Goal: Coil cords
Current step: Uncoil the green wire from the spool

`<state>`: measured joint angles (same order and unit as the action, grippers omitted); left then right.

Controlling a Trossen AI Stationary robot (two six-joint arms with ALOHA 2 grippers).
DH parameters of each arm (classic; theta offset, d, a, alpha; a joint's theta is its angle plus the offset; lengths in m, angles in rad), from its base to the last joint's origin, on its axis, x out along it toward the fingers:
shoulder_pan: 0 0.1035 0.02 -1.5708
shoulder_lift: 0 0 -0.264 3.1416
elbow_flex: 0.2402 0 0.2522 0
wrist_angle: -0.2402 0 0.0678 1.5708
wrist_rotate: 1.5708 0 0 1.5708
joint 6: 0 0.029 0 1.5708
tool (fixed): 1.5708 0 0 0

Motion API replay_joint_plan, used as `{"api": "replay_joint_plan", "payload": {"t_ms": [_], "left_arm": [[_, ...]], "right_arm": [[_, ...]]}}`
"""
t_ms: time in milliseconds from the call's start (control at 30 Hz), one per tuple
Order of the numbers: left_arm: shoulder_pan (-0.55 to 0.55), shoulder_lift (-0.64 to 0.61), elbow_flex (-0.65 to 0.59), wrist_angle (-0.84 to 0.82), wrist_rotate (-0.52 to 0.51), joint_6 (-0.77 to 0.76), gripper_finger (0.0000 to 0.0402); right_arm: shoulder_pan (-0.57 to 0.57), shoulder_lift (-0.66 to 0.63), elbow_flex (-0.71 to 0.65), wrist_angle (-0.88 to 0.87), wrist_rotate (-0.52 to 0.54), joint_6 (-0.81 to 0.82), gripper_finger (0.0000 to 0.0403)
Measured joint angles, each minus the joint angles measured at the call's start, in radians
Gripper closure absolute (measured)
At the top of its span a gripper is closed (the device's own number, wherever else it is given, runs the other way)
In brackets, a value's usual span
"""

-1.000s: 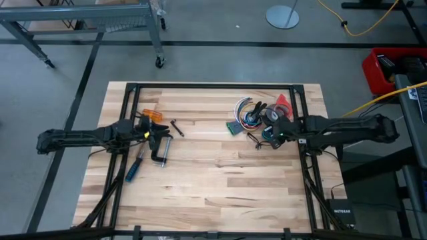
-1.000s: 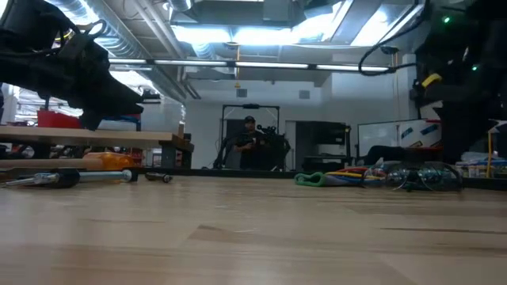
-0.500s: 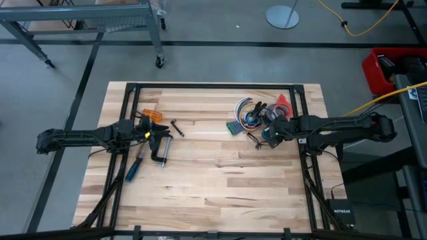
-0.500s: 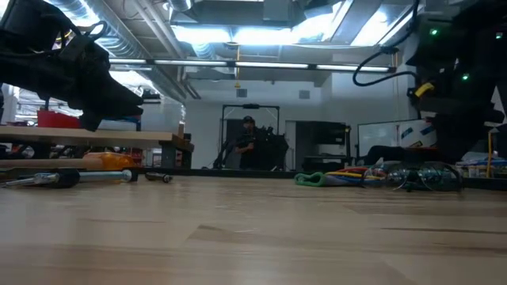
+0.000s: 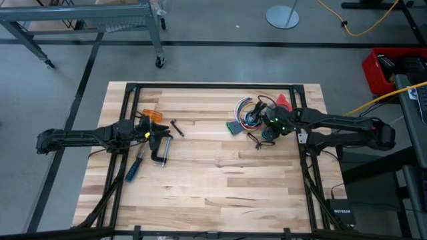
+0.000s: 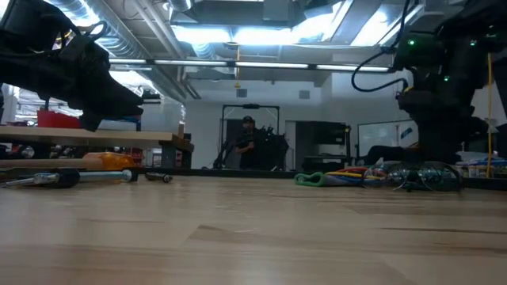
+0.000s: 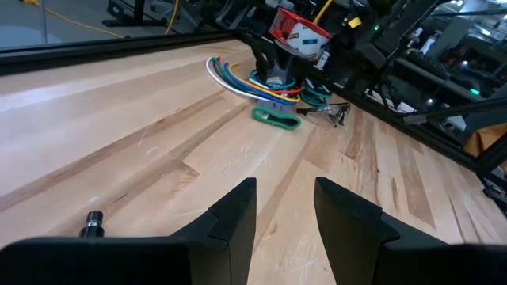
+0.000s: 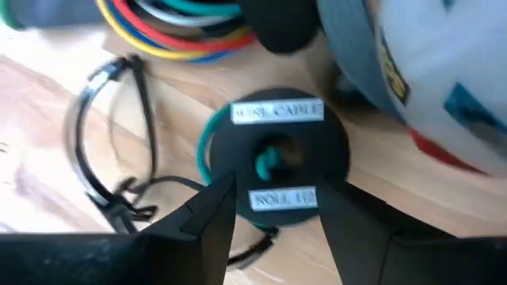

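The right gripper [image 5: 269, 127] hangs low over the cluster of things at the far right part of the counter [image 5: 213, 193]. Its fingers [image 8: 207, 218] stand partly apart and hold nothing – between them, in the right wrist view, lies a black spool [image 8: 273, 158] with white labels and a teal cord [image 8: 269, 165] at its centre. Just beside the spool a pair of black-framed safety glasses lies on the wood. A bundle of coloured wires [image 5: 243, 110] lies near, toward the far edge, with a green piece [image 5: 234, 127] beside it and a red tape roll [image 5: 284, 101] next to the arm.

The left gripper [image 5: 157, 133] waits at the left side of the counter, over a clamp [image 5: 160, 151]; its fingers [image 7: 234, 214] are a little apart and empty. An orange thing [image 5: 151, 115], a small black part [image 5: 177, 127] and a blue-handled tool [image 5: 134, 169] lie around it – all well apart from the cords
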<state>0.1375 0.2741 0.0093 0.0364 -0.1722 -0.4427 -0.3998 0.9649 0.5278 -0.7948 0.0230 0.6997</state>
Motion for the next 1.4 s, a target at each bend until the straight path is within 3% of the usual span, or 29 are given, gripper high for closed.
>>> {"api": "replay_joint_plan", "payload": {"t_ms": [400, 600, 800, 1167, 1400], "left_arm": [[0.000, 0.000, 0.000, 0.000, 0.000, -0.042, 0.0281], [0.000, 0.000, 0.000, 0.000, 0.000, -0.054, 0.0281], [0.000, 0.000, 0.000, 0.000, 0.000, -0.056, 0.0281], [0.000, 0.002, 0.000, 0.000, 0.000, -0.056, 0.0281], [0.000, 0.002, 0.000, 0.000, 0.000, -0.036, 0.0281]], "right_arm": [[-0.101, 0.000, 0.000, -0.089, 0.009, -0.060, 0.0226], [-0.133, 0.002, 0.000, -0.059, -0.114, -0.107, 0.0226], [-0.133, 0.002, -0.003, -0.059, -0.083, -0.107, 0.0226], [-0.133, -0.006, -0.124, 0.129, -0.080, -0.107, 0.0226], [-0.133, -0.006, -0.133, 0.248, -0.214, -0.107, 0.0226]]}}
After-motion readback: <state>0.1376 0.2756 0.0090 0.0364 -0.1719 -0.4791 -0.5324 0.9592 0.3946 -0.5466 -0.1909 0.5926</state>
